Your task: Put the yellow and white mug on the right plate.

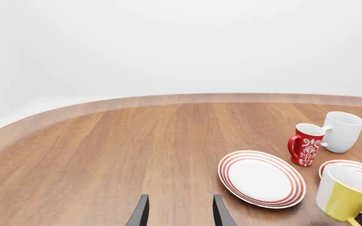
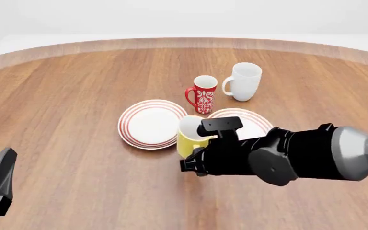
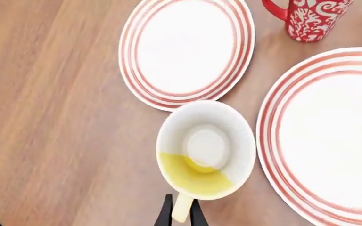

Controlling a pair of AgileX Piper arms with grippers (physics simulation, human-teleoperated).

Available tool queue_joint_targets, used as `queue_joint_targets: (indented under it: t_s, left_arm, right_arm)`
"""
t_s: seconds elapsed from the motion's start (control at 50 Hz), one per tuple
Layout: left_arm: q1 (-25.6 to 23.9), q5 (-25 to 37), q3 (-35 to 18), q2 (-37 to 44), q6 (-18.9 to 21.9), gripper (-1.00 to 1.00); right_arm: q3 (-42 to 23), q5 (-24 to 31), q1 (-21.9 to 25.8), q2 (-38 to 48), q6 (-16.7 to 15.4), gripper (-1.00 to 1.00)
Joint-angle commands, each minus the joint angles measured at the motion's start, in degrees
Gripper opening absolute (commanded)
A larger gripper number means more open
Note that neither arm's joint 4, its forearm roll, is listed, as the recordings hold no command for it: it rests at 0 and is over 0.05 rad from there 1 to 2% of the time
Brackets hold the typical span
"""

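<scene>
The right gripper is sitting nearest the lens, its two dark fingertips pinching the handle of the yellow and white mug, which is showing a white, empty inside. In the front view the mug is hanging just in front of the gap between the two ringed plates, with the right arm's dark body crossing before it; whether it is lifted clear of the table I cannot tell. The right plate is lying just beside the mug and is bare. To do this step well, the mug is best kept upright and carried sideways over that plate's centre before lowering. The left plate is also bare. Behind them the red patterned mug and white mug are standing upright. The left gripper is hovering well apart, fingers spread on nothing.
</scene>
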Motion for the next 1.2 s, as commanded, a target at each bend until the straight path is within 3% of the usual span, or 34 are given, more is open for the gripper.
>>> queue_joint_targets:
  t_s: [0.02,0.2,0.4,0.68,0.98,1.2]
  left_arm:
    - [0.0,0.0,0.0,0.0,0.0,1.0]
    - [0.0,0.0,0.0,0.0,0.0,1.0]
    - [0.0,0.0,0.0,0.0,0.0,1.0]
    - [0.0,0.0,0.0,0.0,0.0,1.0]
    - [0.0,0.0,0.0,0.0,0.0,1.0]
    - [0.0,0.0,0.0,0.0,0.0,1.0]
  right_arm:
    - [-2.7,3.6,-1.4,-2.9,-2.4,-1.0]
    - [-3.6,4.4,-4.3,-3.6,-4.3,-1.0]
    - [-3.2,4.6,-10.7,-3.4,-7.3,-1.0]
    - [-2.1,4.9,-18.0,-5.4,-13.1,-1.0]
    - [-0.6,2.5,-21.4,-4.7,-17.9,-1.0]
    - [-0.1,0.3,-21.9,-2.7,-18.4,-1.0]
